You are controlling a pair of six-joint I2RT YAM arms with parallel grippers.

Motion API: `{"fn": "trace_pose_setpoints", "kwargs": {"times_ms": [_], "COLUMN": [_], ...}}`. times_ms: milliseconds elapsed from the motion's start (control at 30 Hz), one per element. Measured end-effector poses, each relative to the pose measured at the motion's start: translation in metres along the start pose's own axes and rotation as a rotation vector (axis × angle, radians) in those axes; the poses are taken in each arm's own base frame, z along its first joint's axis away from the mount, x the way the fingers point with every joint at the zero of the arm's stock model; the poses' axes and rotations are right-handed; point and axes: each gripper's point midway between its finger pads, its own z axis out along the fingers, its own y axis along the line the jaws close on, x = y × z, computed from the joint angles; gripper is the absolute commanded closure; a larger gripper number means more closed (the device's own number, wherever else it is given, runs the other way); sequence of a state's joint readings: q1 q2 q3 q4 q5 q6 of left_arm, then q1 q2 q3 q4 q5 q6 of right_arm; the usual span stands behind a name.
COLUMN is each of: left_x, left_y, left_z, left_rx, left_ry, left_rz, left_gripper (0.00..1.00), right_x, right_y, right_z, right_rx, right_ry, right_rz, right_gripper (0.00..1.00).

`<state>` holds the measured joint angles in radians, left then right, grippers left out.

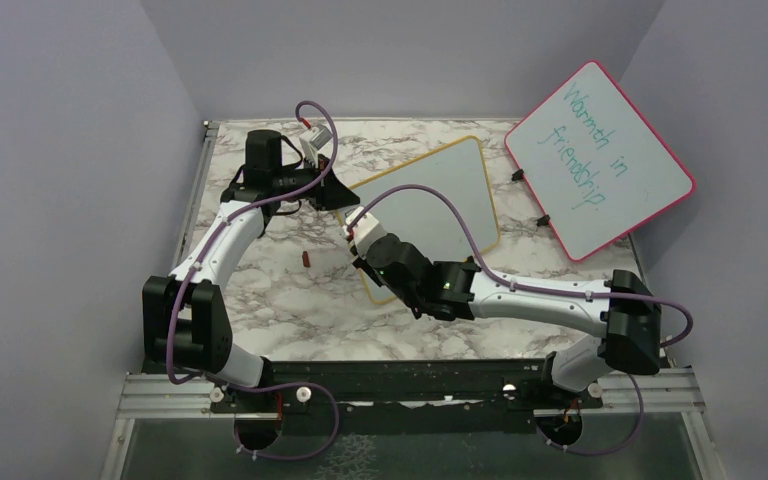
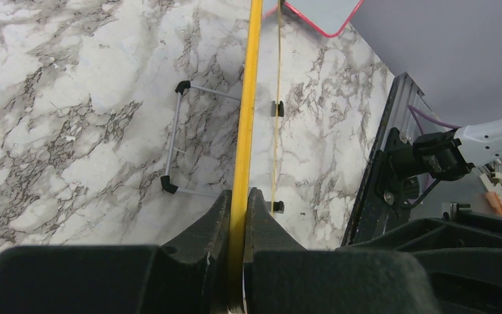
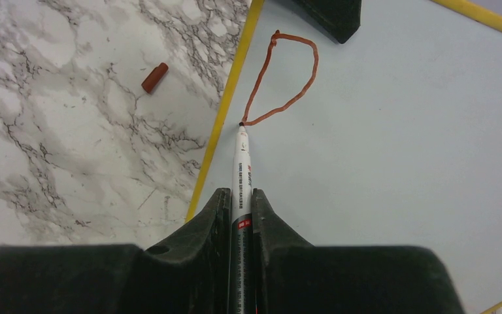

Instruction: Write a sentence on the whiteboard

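- Top external: the whiteboard (image 1: 440, 195), yellow-framed, lies tilted on the marble table (image 1: 290, 300), roughly mid-table. The left gripper (image 1: 332, 192) sits at the board's far-left corner; the right gripper (image 1: 360, 240) is over its near-left edge. From here the jaws are too small to judge. A small red cap (image 1: 307, 259) lies on the table just left of the board. A pink-framed board (image 1: 600, 160) with teal handwriting leans at far right.
- Left wrist: the left gripper (image 2: 237, 216) is clamped on the whiteboard's yellow edge (image 2: 245, 104), seen edge-on. A wire stand (image 2: 176, 140) lies on the marble beside it.
- Right wrist: the right gripper (image 3: 238, 209) is clenched on a white marker (image 3: 242, 170), tip touching the board surface (image 3: 399, 131) near its left frame. The sentence so far is one closed red-orange loop (image 3: 281, 78), possibly a "D". The cap (image 3: 154, 77) rests off the board.
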<state>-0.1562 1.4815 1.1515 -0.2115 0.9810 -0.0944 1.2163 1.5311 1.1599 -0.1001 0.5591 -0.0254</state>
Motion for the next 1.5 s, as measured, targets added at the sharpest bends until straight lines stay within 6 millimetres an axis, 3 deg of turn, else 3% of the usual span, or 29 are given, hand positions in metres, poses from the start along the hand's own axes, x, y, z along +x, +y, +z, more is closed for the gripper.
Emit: {"fn": "trace_pose_setpoints", "kwargs": {"times_ms": [167,400,700,1067,1500], "left_x": [0.000,0.000,0.000,0.000,-0.001], "left_y": [0.000,0.000,0.000,0.000,0.000], "left_z": [0.000,0.000,0.000,0.000,0.000], "left_rx": [0.001,0.000,0.001,0.001,0.002], "left_ry": [-0.001,0.001,0.001,0.002,0.003], "left_rz": [0.001,-0.001,-0.002,-0.003,-0.003], "left_gripper": [1.00,1.00,1.00,1.00,1.00], "right_x": [-0.003,-0.013,0.002,-0.013,-0.011], "right_y": [-0.003,-0.023,-0.044,-0.038,-0.035], "right_z": [-0.003,-0.020,-0.014,-0.011,-0.009], "right_rx": [0.003,0.047,0.085,0.054,0.040], "right_ry": [-0.011,-0.058,-0.047,-0.107,-0.103], "right_rz": [0.007,0.036,0.058,0.087,0.084], "right_gripper": [0.99,0.99,1.00,0.99,0.99]}}
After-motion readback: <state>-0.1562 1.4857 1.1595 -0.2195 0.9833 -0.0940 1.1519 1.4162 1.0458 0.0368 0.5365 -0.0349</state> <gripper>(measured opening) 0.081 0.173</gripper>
